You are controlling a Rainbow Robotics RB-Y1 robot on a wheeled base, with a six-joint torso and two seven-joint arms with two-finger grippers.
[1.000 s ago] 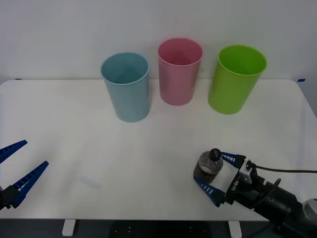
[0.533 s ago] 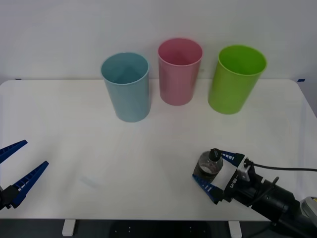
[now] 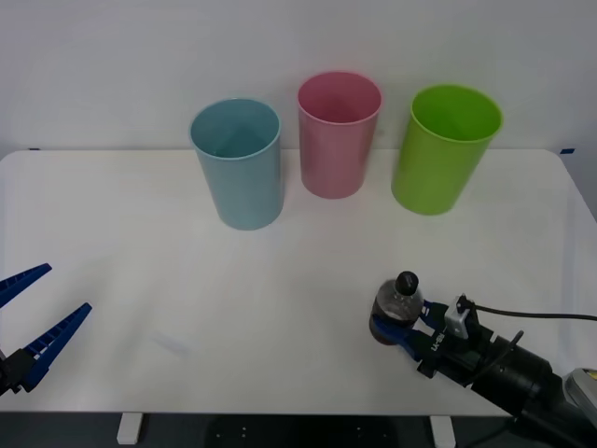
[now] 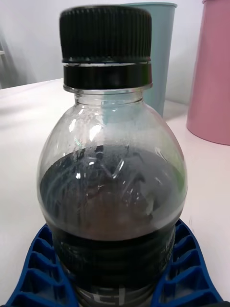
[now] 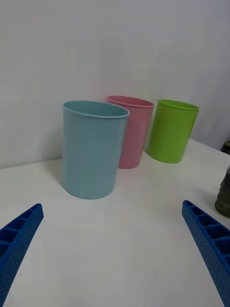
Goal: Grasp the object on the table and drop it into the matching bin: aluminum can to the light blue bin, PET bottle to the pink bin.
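Now, bottle gripped at the table's lower right.
Upright on the white table (image 3: 187,280), the PET bottle (image 3: 397,310) sits clamped between the right gripper (image 3: 399,329) fingers, well below the pink bin (image 3: 338,135). Left gripper (image 3: 33,322) hangs spread apart at lower left.

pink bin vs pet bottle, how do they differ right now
The pink bin is tall, opaque and open-topped; the PET bottle is far shorter, clear with a black cap. The bin stands free at the table's far side; the bottle sits near the front edge, clamped by the right hand. Both stand upright.
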